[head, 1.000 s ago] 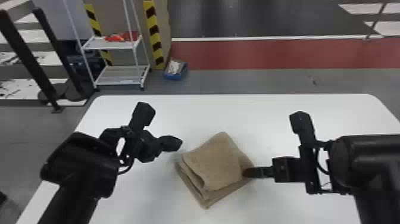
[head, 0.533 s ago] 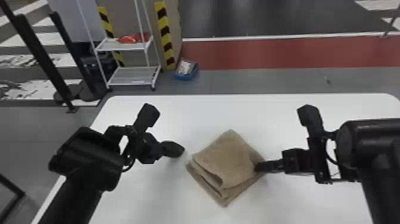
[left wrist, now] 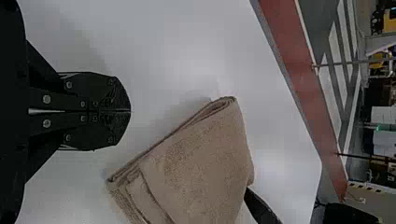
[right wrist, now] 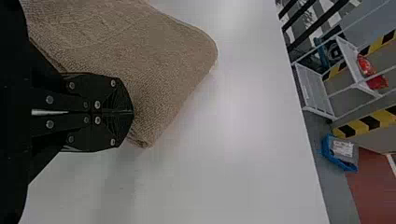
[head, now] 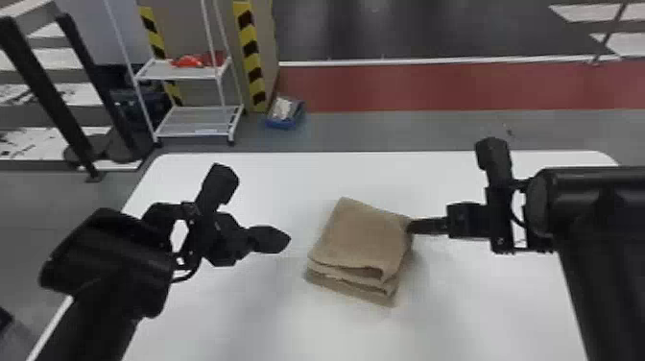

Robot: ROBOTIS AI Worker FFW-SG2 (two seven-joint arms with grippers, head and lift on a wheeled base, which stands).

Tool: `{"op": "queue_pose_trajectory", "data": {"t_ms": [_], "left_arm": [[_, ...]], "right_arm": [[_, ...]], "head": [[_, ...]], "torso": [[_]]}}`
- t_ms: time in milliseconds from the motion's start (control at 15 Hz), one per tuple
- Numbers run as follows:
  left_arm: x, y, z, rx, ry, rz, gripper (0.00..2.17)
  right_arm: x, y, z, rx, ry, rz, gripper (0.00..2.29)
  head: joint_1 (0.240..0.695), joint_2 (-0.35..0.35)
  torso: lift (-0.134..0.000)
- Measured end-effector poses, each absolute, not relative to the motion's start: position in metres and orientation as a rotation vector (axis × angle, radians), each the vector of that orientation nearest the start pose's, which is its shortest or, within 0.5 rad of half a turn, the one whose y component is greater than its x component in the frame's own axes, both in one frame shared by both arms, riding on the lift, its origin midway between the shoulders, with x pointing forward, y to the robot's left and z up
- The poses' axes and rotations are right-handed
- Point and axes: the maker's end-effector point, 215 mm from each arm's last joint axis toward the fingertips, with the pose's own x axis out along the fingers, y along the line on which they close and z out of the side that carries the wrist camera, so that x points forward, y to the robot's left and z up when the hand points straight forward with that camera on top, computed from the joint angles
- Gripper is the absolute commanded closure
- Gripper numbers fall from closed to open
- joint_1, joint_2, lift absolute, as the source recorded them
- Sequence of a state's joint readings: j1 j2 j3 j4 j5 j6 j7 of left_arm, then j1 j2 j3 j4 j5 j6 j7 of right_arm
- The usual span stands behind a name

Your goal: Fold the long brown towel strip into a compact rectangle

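In the head view my left gripper [head: 288,238] hovers left of the folded brown towel [head: 362,235], apart from it. My right gripper [head: 413,226] touches the towel's right side. Several layers show along the towel's near edge. The left wrist view has my left gripper [left wrist: 130,111] shut with nothing in it, over white tabletop beside the towel [left wrist: 201,163]. In the right wrist view the fingers of my right gripper [right wrist: 132,112] are together, against the towel [right wrist: 163,60] near one corner; no cloth is visible between them.
The white table [head: 268,192] has bare surface around the towel. Beyond its far edge stand a white shelf rack [head: 197,122] and a blue box [head: 286,113] on the floor.
The towel has turned counterclockwise in the head view and shifted away from me, with its layered edge now facing near. My right gripper has moved farther forward alongside it.
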State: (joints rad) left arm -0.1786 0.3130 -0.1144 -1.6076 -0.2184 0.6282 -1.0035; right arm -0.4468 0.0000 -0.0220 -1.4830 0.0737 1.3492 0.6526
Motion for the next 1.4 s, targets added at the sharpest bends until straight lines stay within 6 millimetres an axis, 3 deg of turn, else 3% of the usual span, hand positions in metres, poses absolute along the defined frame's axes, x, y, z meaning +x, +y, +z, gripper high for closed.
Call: {"op": "queue_pose_trajectory", "data": {"t_ms": [267,400,467,733,867,1400], "left_arm": [[0.533,0.163,-0.42,0.268,0.588,-0.856,1.95],[0.533,0.162,-0.416,0.254,0.581,-0.856,1.95],[0.533,0.163,-0.416,0.251,0.583,-0.855,1.95],[0.532,0.17,-0.411,0.225,0.576,-0.85,1.95],[0.53,0.169,-0.412,0.219,0.576,-0.853,1.95],[0.518,0.174,-0.413,0.197,0.568,-0.846,1.95]], "right_arm": [[0.598,-0.135,-0.416,0.282,0.868,0.516,2.21],[0.602,-0.14,-0.415,0.284,0.858,0.51,2.21],[0.597,-0.141,-0.417,0.292,0.875,0.505,2.21],[0.546,-0.135,-0.436,0.322,1.003,0.499,2.21],[0.544,-0.132,-0.441,0.306,1.011,0.498,2.21],[0.609,-0.123,-0.435,0.223,0.82,0.548,2.21]], "head": [[0.695,0.028],[0.695,0.022],[0.695,0.021],[0.695,0.035],[0.695,0.037],[0.695,0.048]], "torso": [[-0.124],[-0.124],[-0.124],[-0.124],[-0.124],[-0.124]]}}
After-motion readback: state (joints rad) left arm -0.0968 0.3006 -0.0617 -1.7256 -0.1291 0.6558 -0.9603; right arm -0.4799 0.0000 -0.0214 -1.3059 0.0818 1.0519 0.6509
